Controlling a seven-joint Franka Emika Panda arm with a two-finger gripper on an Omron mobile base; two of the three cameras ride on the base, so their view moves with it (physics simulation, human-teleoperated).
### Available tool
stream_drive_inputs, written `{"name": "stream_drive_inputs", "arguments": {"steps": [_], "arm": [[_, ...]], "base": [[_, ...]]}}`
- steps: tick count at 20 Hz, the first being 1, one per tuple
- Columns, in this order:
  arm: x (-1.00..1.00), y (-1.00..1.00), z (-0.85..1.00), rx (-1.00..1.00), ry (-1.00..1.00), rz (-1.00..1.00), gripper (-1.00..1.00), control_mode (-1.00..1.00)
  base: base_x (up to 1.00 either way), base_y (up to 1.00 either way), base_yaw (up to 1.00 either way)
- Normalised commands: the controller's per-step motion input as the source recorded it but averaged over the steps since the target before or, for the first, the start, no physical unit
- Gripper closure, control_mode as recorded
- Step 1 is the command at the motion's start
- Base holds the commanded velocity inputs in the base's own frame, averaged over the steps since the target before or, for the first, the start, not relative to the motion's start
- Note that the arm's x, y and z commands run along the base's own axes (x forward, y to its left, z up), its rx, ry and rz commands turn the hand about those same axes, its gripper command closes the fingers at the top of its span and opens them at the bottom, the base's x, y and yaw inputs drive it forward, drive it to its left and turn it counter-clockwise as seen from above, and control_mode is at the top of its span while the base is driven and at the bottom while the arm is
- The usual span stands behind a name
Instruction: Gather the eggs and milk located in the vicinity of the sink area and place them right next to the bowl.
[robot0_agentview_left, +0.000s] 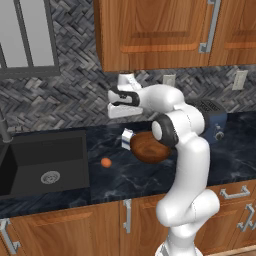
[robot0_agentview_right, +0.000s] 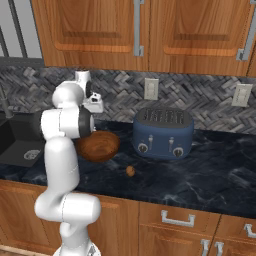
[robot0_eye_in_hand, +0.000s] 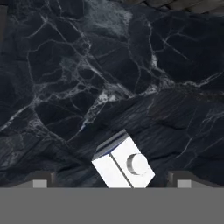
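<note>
In the hand view we look straight down on the milk (robot0_eye_in_hand: 123, 164), its white gabled top with a round cap sitting between the two dark fingertips (robot0_eye_in_hand: 40, 179), which stand wide apart at either side and touch nothing; the hand (robot0_eye_in_hand: 111, 183) is spread open and holds nothing. The carton rests on the black marbled table (robot0_eye_in_hand: 87, 78).

From the left base view we see what the hand camera cannot: the hand (robot0_agentview_left: 112, 104) hangs above the table, pointing leftward off the bent white arm, and the milk (robot0_agentview_left: 127, 138) stands below it, touching or just beside the left rim of the brown bowl (robot0_agentview_left: 147, 147). The arm's dark elbow joint covers the bowl's right side here. One of the eggs (robot0_agentview_left: 106, 162) lies alone on the table between the bowl and the sink (robot0_agentview_left: 45, 160), near the sink's right edge. The sink's silver drain (robot0_agentview_left: 50, 176) shows in the black basin.

The right base view gives us the other side. The arm stands in front of the bowl (robot0_agentview_right: 100, 145) and hides its left part; the milk is behind the arm here. A second egg (robot0_agentview_right: 130, 171) lies on the table just to the front right of the bowl, apart from it. A blue toaster (robot0_agentview_right: 162, 132) stands to the bowl's right, against the patterned backsplash (robot0_agentview_right: 210, 107), with wall outlets (robot0_agentview_right: 151, 89) above it and wooden cabinets (robot0_agentview_right: 130, 30) overhead.
</note>
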Motion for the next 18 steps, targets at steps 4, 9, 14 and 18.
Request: {"name": "stream_drive_inputs", "arguments": {"steps": [4, 9, 14, 18], "arm": [[0.03, 0.11, 0.0, 0.0, -0.2, 0.0, -1.0, -1.0], [0.0, 0.04, 0.05, 0.0, -0.09, 0.0, -1.0, -1.0], [-0.04, 0.02, 0.06, 0.0, 0.0, 0.01, -1.0, -1.0], [-0.06, 0.2, 0.07, 0.0, 0.05, 0.06, -1.0, -1.0]], "base": [[0.0, 0.0, 0.0], [0.0, 0.0, 0.0], [0.0, 0.0, 0.0], [0.0, 0.0, 0.0]]}}
